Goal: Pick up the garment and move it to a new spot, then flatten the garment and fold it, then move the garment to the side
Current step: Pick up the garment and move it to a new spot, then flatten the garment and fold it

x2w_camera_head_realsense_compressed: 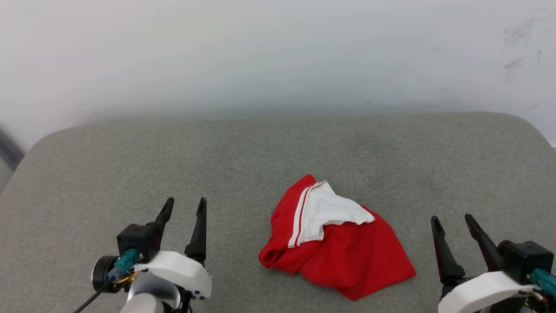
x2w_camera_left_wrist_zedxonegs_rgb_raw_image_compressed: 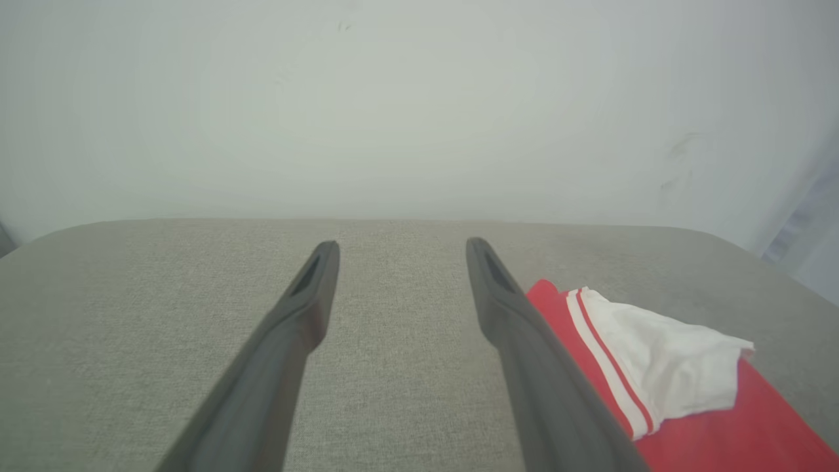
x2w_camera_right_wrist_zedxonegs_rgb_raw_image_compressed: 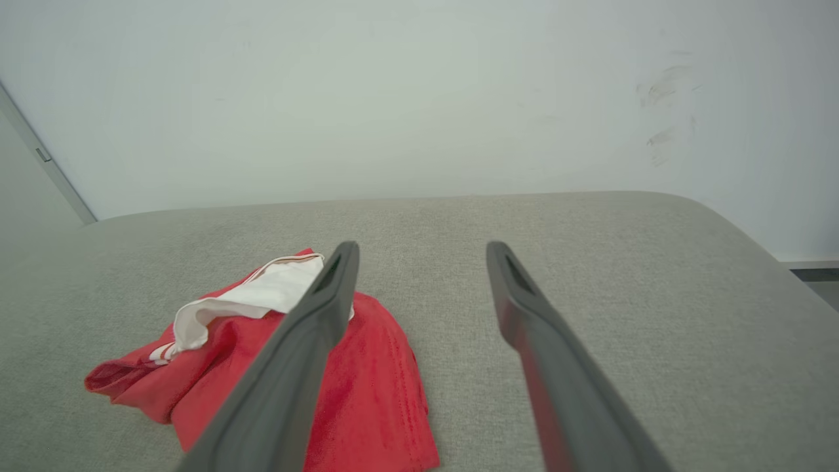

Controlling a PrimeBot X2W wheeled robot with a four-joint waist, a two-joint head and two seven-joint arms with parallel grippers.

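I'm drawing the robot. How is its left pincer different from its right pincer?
The left pincer sits left of the shirt, the right pincer right of it. The left pincer leans right, the right pincer leans left. Both are open and empty.

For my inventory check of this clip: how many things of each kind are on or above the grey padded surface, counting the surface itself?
Red T-shirt with white sleeve, crumpled: 1
Open grippers: 2 (left gripper, right gripper)
Grey padded surface: 1
Total: 4
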